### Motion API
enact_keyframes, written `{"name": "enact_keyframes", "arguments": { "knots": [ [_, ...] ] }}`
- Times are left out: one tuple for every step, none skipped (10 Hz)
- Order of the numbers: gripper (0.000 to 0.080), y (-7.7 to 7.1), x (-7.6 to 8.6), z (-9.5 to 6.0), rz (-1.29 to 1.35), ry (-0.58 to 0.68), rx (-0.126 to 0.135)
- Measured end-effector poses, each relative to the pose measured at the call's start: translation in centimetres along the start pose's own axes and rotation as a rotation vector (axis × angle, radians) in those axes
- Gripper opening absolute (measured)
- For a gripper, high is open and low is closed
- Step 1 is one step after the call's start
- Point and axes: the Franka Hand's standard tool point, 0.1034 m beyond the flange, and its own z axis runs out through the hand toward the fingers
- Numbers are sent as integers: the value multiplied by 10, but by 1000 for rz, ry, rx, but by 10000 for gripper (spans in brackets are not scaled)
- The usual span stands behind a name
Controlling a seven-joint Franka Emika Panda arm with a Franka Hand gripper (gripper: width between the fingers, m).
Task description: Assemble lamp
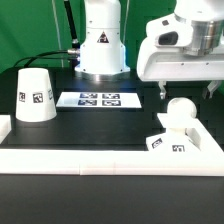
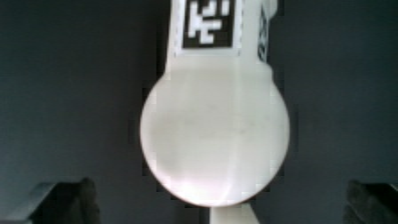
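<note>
Gripper (image 1: 188, 87) spread wide, holding nothing, above bulb (image 1: 180, 112) at 4 o'clock in exterior view, bulb touching base (image 1: 166, 143). Best to drop straight, centre on widest part of ball, close gently; round, probably slippery. Count: one bulb, one base, one shade (image 1: 35, 97) at 9 o'clock, one marker board (image 1: 98, 99).

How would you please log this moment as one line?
gripper: open, above matte white ball-shaped bulb, not touching | white truncated-cone shade: standing, at exterior view's left | held: nothing
</note>
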Motion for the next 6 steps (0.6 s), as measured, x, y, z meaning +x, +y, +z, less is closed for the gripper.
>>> {"name": "enact_keyframes", "arguments": {
  "knots": [
    [698, 0, 3, 0, -21, -74, -2],
    [698, 1, 6, 1, -33, -117, -3],
    [698, 2, 1, 2, -38, -205, -10],
    [698, 2, 1, 4, -37, -275, -15],
    [698, 2, -1, 6, -37, -344, -22],
    [698, 2, -3, 9, -37, -419, -30]
  ]
}}
